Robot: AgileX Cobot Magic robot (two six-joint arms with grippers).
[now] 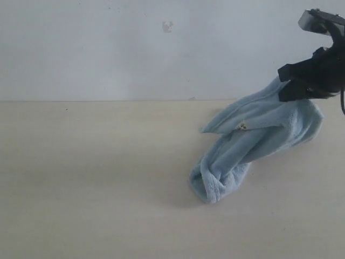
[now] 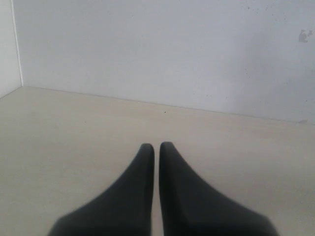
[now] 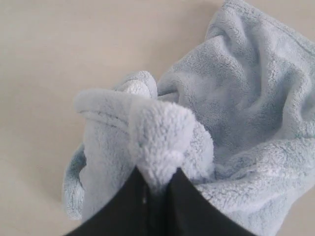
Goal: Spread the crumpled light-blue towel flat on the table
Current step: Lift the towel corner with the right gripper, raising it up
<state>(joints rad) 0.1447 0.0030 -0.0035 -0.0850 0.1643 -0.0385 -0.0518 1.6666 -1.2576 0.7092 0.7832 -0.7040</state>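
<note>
Pale blue towel [image 1: 253,145] lifted by one end above a cream tabletop [image 1: 86,178]. A small white label [image 1: 241,127] shows near the middle of its upper fold. Dark specks mark the label, but they are too small to read.

The right tool [image 3: 157,181], black and reaching in from the upper right of the exterior view, is clenched on a bunched fold of the fleece. A tuft of pile bulges out between its two tips. It holds that end of the cloth raised off the tabletop, about level with the far edge where the surface meets the white wall [image 1: 108,48].

From the grip the towel hangs down and to the left as a crumpled, twisted band. Its lower end is rolled into a rounded lump that rests on the tabletop right of centre. A stitched hem runs along one edge in the right wrist view.

The left tool [image 2: 156,147] is seen only through its own wrist camera. Its two black fingers are pressed together, tips all but touching, gripping nothing. It is held over the cream surface and points toward the wall. A small grey mark [image 1: 167,26] sits high on that wall.
</note>
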